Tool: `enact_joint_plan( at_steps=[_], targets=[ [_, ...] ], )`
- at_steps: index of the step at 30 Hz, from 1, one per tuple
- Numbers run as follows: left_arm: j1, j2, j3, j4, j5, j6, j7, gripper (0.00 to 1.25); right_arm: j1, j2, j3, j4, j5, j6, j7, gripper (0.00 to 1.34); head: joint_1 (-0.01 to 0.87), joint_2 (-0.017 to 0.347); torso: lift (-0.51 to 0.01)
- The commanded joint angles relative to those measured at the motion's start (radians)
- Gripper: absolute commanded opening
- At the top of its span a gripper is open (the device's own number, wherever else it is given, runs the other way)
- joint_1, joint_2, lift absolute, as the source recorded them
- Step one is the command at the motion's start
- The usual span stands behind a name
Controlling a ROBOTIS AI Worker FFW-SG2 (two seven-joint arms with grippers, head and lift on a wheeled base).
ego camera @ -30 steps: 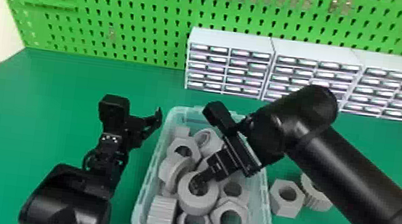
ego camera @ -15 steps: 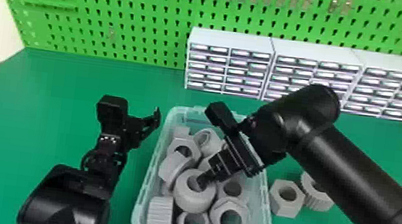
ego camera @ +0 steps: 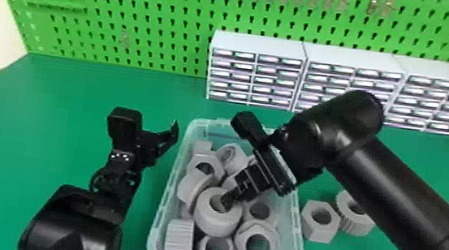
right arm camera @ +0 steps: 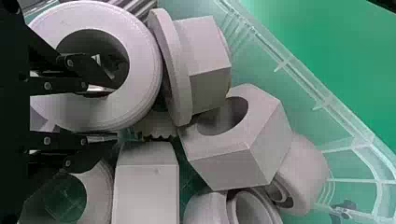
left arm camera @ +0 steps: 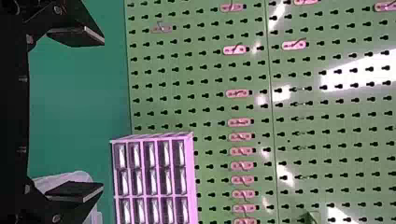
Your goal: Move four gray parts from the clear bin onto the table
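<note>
Right in at the lower centre of the head view now, with the right gripper (ego camera: 227,201) dipped into the clear plastic bin (ego camera: 162,219), fingers astride the wall of a thick round gray plastic ring (ego camera: 204,219). Showing in the right wrist view with one finger (right arm camera: 93,70) inside the ring's hole and the other (right arm camera: 95,151) just outside its edge; cannot tell how firmly pressed, if at all. Packed in around that ring, more gray parts: at the lower left of the bin, a ribbed gray part (ego camera: 179,239); at its lower right, a gray hexagonal nut (ego camera: 268,232). Over to the left of the bin, up above the green table (ego camera: 53,114), the left gripper (ego camera: 166,142), empty and with fingers spread wide in the left wrist view. Out on the table already, right of the bin, a second gray hexagonal nut (ego camera: 318,233) and, just beside it, a ribbed gray ring (ego camera: 358,225), partly behind the black right arm (ego camera: 391,196). Up at the back, along the upper right, white drawer cabinets (ego camera: 260,45) before a green pegboard (ego camera: 106,18).
</note>
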Motion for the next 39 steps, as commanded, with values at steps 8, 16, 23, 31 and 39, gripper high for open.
enact_joint_plan(
  at_steps=[8,16,23,31,39],
  targets=[
    [0.005,0.004,0.001,0.0,0.002,-0.002,0.0,1.07,0.005,-0.009,-0.052,-0.058,0.038,0.041,0.0,0.33,0.693,0.072,-0.052],
    [0.009,0.005,0.003,-0.002,0.003,-0.002,0.0,1.07,0.008,-0.015,-0.087,-0.087,0.061,0.062,0.0,0.33,0.693,0.072,-0.052],
    [0.012,0.007,0.004,-0.003,0.003,-0.002,0.0,1.07,0.009,-0.016,-0.121,-0.113,0.078,0.079,0.0,0.33,0.693,0.072,-0.052],
    [0.012,0.007,0.003,-0.003,0.003,-0.002,0.002,1.07,0.015,-0.02,-0.176,-0.162,0.104,0.107,0.0,0.33,0.693,0.072,-0.052],
    [0.014,0.007,0.003,-0.003,0.002,-0.002,0.0,1.07,0.025,-0.026,-0.24,-0.2,0.141,0.135,0.0,0.33,0.693,0.072,-0.052]
  ],
)
